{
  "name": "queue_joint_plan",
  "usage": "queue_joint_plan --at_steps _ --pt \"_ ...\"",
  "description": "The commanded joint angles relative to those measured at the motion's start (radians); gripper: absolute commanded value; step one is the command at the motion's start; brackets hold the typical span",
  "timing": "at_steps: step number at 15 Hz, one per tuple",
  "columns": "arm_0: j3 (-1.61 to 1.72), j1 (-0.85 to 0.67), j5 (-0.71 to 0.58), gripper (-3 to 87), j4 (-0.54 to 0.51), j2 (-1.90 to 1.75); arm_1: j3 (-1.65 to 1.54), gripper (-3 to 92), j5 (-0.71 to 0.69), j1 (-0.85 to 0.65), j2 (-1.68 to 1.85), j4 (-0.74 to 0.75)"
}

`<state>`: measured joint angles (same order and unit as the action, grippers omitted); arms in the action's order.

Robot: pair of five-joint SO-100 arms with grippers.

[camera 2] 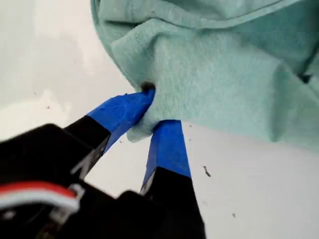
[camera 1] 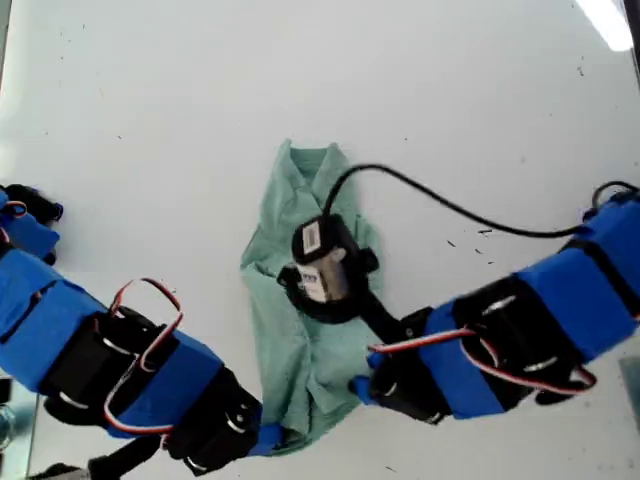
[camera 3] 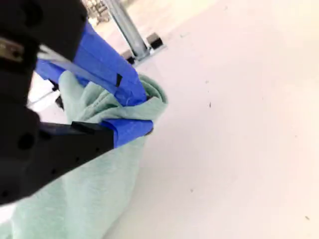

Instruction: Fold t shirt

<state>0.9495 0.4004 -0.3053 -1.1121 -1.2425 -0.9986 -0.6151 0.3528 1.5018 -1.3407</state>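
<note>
Both end effectors (camera 2: pixel 152 112) (camera 3: pixel 142 112) clench the t shirt (camera 1: pixel 300 330); no writing is legible.

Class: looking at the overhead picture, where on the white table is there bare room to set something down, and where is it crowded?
Bare table lies beyond the t shirt's collar and out to both sides of the exterior view. It is crowded near that view's bottom, where my first gripper and my second gripper pinch the cloth, and a black cable crosses the exterior view's right.

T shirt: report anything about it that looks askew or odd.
The t shirt is bunched into a narrow, wrinkled strip, its lower end lifted off the white table, not spread flat. My first gripper and my second gripper each pinch a bunched bit of cloth. A black cable trails over its upper part.
</note>
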Motion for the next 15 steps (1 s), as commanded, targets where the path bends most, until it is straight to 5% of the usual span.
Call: queue_joint_plan --at_steps 1,5,6,7,12,15 --pt "-0.048 -0.120 -0.101 -0.2 -0.089 -0.141 0.011 -0.6 -0.120 -0.153 0.153 0.003" --pt "-0.012 -0.451 -0.310 -0.1 -0.209 -0.173 -0.075 3.9 -0.296 -0.479 0.155 0.046" --pt "-0.006 -0.526 -0.322 5.2 -0.216 -0.181 -0.083 17.4 -0.296 -0.541 0.141 0.046" --pt "0.006 -0.592 -0.302 19.9 -0.233 -0.221 -0.086 32.8 -0.298 -0.595 0.144 0.037" --pt "0.387 -0.842 -0.230 25.8 -0.255 -0.701 -0.479 24.6 -0.149 -0.930 0.514 -0.103" --pt "1.020 -0.810 -0.161 23.0 -0.012 -1.220 -0.834 21.7 -0.164 -1.022 0.885 -0.109"
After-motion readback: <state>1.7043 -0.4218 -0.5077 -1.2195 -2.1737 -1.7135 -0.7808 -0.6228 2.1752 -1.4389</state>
